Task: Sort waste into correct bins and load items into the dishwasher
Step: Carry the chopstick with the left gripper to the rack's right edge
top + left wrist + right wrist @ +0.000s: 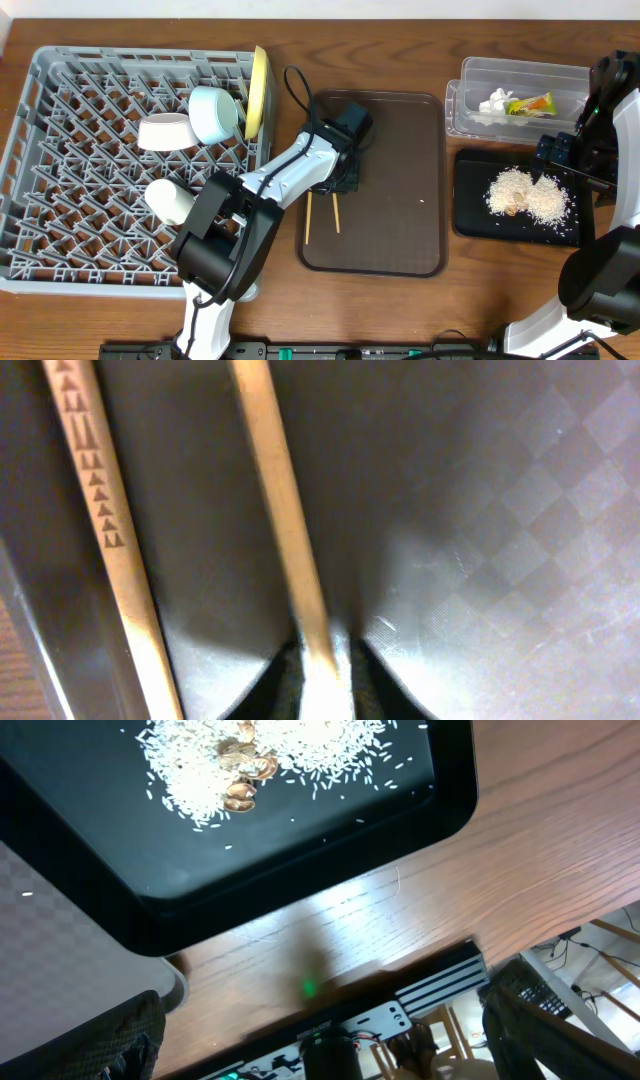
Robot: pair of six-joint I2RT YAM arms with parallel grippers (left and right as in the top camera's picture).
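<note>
Chopstick loading appears in hand: the left gripper (320,685), jaws nearly closed, pinches one wooden chopstick (285,510) lying beside the second chopstick (105,510) on the brown serving tray (400,200), so the next move likely calls for a clean lift toward the grey dish rack (120,52).

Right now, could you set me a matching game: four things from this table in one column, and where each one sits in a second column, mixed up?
Things
1. yellow plate
2. white tissue
3. rice crumbs
4. chopsticks

Places
A. in the clear tub
B. on the brown tray
C. in the grey rack
D. on the black tray

Pairs: 1-C, 2-A, 3-D, 4-B
</note>
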